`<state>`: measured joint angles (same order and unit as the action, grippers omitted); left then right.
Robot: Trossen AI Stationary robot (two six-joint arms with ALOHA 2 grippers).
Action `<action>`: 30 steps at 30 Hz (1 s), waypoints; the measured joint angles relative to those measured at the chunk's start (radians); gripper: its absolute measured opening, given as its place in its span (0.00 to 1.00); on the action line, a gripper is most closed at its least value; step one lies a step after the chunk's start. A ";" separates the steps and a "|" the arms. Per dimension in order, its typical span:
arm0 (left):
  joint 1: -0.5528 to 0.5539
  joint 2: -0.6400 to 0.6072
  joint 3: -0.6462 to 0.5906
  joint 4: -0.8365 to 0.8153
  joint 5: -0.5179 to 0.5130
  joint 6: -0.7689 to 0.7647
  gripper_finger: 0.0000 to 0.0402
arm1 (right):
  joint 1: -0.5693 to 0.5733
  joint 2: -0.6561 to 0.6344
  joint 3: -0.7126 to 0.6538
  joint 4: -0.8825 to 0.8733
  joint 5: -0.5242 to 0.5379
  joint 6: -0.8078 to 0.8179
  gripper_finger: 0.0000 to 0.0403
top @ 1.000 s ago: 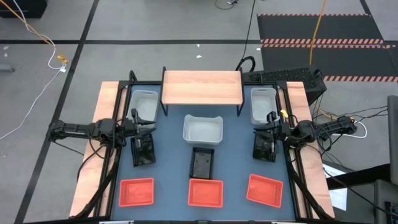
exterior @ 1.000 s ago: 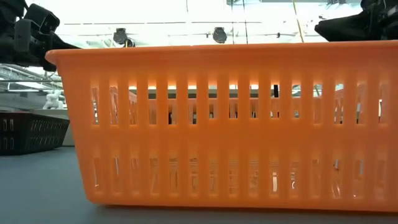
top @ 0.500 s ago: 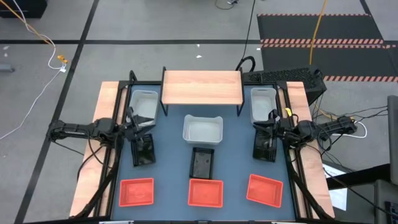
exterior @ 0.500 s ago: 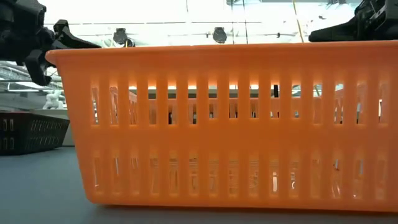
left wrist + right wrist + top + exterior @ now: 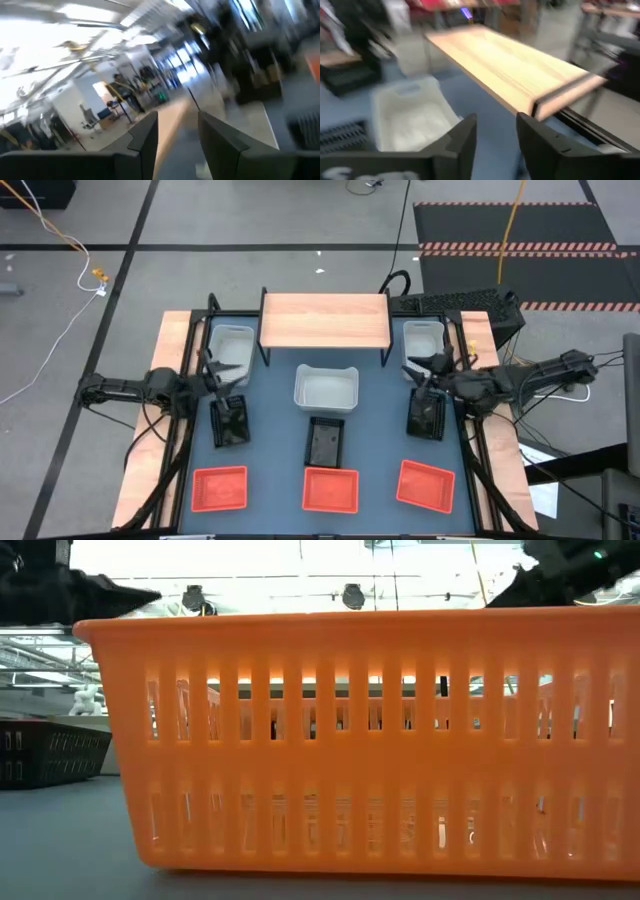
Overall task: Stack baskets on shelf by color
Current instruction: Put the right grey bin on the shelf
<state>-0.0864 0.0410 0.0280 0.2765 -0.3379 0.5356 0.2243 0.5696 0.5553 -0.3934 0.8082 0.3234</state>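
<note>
Nine baskets on the blue table (image 5: 270, 450), none on the shelf (image 5: 325, 319), whose wooden top stands bare at the far edge. Three red ones along the near edge: left (image 5: 220, 488), middle (image 5: 331, 489), right (image 5: 425, 484), all empty. Three black ones in the next row: left (image 5: 231, 422), centre (image 5: 326, 442), right (image 5: 424, 418), nothing visible inside. Three white ones farther back: one left of the shelf (image 5: 230, 347), one right of it (image 5: 423, 345), one in the middle just in front of it (image 5: 326, 388), each empty. Left gripper (image 5: 214, 371) raised between the left white and left black baskets, fingers (image 5: 145, 137) apart, holding nothing. Right gripper (image 5: 428, 366) raised between the right white and right black baskets, fingers (image 5: 461, 137) parted, nothing between them.
</note>
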 joint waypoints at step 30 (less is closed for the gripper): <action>0.002 0.007 0.000 0.202 -0.147 -0.210 0.35 | -0.513 0.572 0.292 -0.641 -0.500 -0.234 0.42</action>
<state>-0.0845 0.0482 0.0280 0.4781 -0.4845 0.3258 -0.2889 1.1417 0.8473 -1.0347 0.3086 0.0895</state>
